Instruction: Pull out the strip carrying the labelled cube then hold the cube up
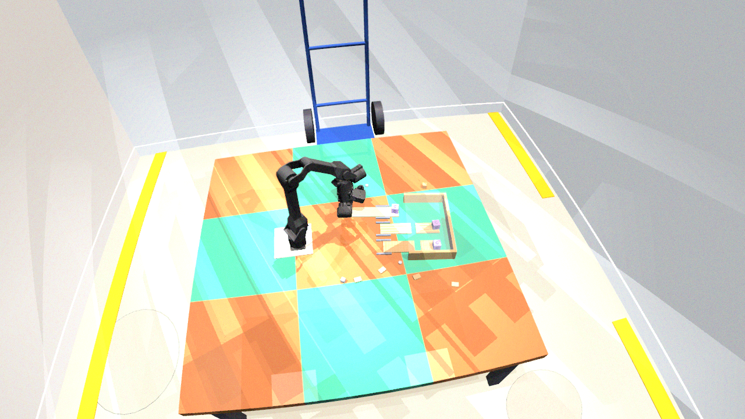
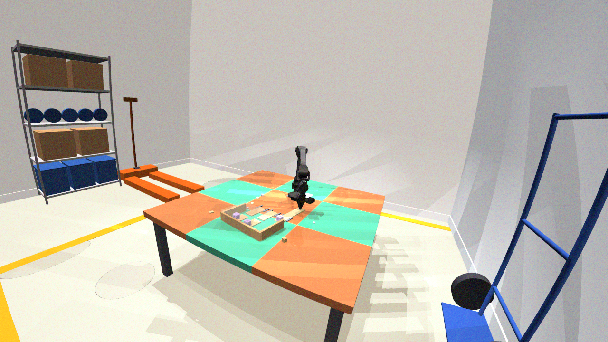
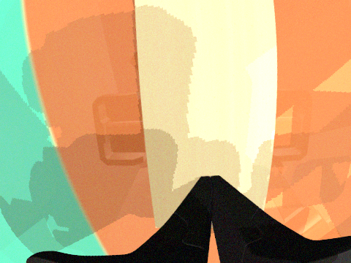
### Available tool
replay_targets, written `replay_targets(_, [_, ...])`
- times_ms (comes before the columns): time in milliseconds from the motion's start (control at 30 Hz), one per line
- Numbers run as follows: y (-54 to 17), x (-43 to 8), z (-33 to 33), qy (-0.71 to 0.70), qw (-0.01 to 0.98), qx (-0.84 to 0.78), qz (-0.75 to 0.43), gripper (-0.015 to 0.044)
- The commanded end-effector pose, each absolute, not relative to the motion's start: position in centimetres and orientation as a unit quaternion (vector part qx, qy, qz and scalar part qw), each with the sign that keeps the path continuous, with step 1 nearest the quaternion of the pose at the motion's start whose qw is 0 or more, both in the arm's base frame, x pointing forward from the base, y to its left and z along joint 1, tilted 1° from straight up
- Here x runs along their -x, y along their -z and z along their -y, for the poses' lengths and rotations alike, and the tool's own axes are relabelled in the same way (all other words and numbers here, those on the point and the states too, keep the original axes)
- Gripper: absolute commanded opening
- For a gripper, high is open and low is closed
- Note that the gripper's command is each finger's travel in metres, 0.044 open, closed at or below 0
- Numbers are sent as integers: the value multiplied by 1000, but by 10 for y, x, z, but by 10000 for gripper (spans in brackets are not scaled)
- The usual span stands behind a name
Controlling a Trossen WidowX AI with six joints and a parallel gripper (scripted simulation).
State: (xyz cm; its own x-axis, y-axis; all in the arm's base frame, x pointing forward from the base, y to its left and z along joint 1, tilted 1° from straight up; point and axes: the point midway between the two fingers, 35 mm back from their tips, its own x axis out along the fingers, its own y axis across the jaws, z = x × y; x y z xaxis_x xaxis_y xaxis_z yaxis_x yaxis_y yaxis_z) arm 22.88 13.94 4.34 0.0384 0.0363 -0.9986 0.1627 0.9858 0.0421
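Observation:
My gripper [image 1: 344, 214] [image 2: 300, 208] [image 3: 210, 184] is shut, its tips low over or on the near end of the one-piece pale strip [image 1: 371, 212] [image 2: 294, 213] [image 3: 227, 91]; contact is unclear. A whitish-purple cube [image 1: 394, 209] [image 2: 279, 217] with a dark mark stands on that strip's far end, by the rail ends. The middle strip [image 1: 396, 228] has a gap before its rear piece, which carries a cube [image 1: 436, 224] [image 2: 247, 222]. The third strip [image 1: 398, 246] is also split, with a cube [image 1: 436, 244] [image 2: 236, 215] on its rear piece. The cubes' labels are too small to read.
A low wooden wall [image 1: 451, 224] [image 2: 240, 227] encloses the two rear cubes on three sides. Thin grey rails [image 1: 383, 254] flank the strips. Small loose blocks lie around, including a pale one [image 1: 382, 269], a tan one [image 1: 417, 276] and one beyond the enclosure [image 1: 424, 185] [image 2: 284, 240].

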Motion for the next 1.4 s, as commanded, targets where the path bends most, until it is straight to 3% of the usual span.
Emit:
replay_targets(0, [-39, -216, -139, 48, 710, -69, -700, 0])
replay_targets(533, [-84, -220, -140, 48, 710, -69, -699, 0])
replay_targets(1100, [-86, -283, -130, 97, 705, -118, -692, 440])
replay_targets(1367, [-89, -309, -125, 97, 706, -118, -692, 440])
